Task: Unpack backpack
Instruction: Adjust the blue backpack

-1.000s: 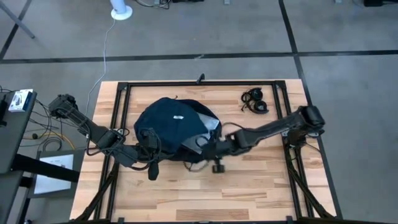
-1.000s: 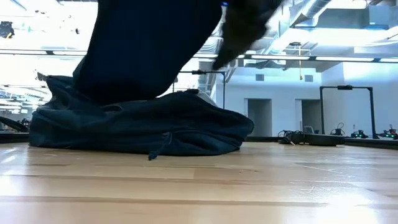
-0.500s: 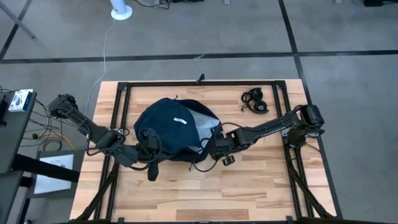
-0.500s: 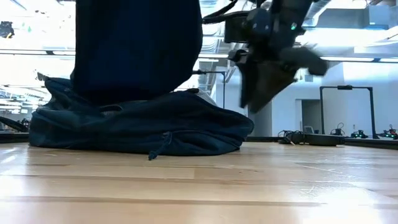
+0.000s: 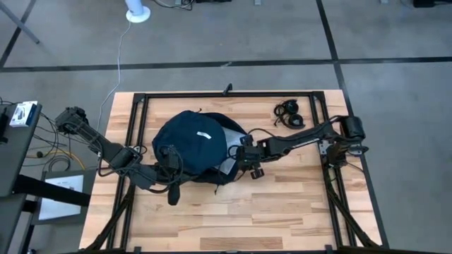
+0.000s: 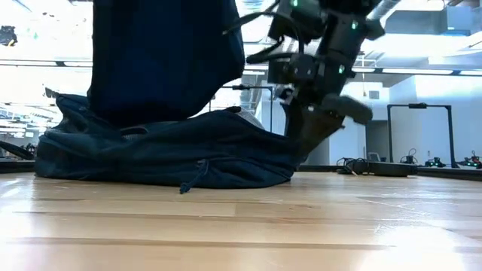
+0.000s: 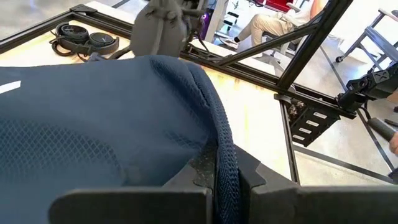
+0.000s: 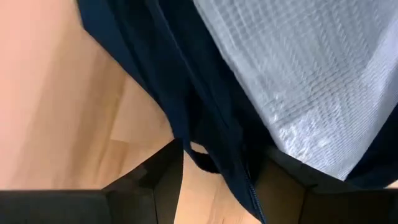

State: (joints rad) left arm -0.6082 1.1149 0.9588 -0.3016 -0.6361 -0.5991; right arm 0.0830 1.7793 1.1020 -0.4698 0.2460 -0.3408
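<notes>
On the wooden table [image 5: 212, 219], toward its middle and a little left of centre, lies the backpack [image 5: 194, 144], a rounded dark navy mound with a short white stripe [image 5: 204, 135] on top. Its right side is pulled open, so a pale grey quilted lining [image 5: 233, 141] shows there; the right wrist view looks straight onto that lining [image 8: 311, 81], with the navy opening edge and its zipper running across it. From table height, the lower part of the bag [image 6: 166, 154] sits flat on the boards while a tall fold of navy fabric rises from its left half.

Both dark arms reach in from the table's two sides. The left gripper [image 5: 170, 161] is at the backpack's front-left, and in the left wrist view its fingers are pressed together on a ridge of the navy fabric [image 7: 221, 168], which stands up between them. The right gripper [image 5: 244, 154] is at the bag's open right edge; in the right wrist view its two fingers stand apart, with the navy edge and zipper passing through the gap between them. From the low view it points down at the bag's right end [image 6: 312, 124].

Near the table's far right corner, well apart from the bag, lie black headphones [image 5: 289, 115]. Beyond the table, a seated person's legs [image 7: 267, 28] show.
</notes>
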